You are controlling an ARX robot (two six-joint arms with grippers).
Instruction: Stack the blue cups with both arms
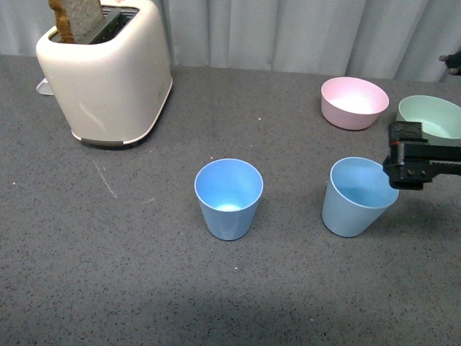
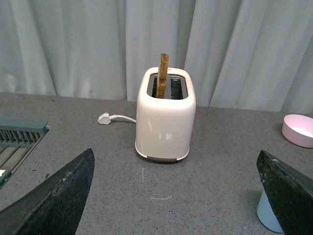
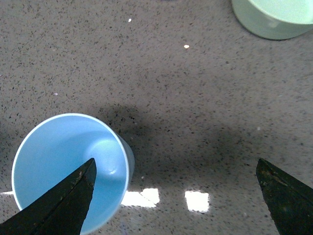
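Two light blue cups stand upright on the grey counter in the front view: one in the middle (image 1: 228,198), one to the right (image 1: 356,196). My right gripper (image 1: 412,166) is open, hovering at the right cup's far-right rim. In the right wrist view this cup (image 3: 58,156) lies under one finger (image 3: 63,205), and the gripper (image 3: 176,200) spans from the cup's mouth out over bare counter. My left gripper (image 2: 176,205) is open and empty, out of the front view. A sliver of a blue cup (image 2: 268,215) shows beside one of its fingers (image 2: 288,196).
A cream toaster (image 1: 108,72) with a bread slice stands at the back left, also in the left wrist view (image 2: 165,120) with its plug (image 2: 104,118). A pink bowl (image 1: 354,102) and a green bowl (image 1: 432,117) sit at the back right. A green rack (image 2: 19,132) lies at the left.
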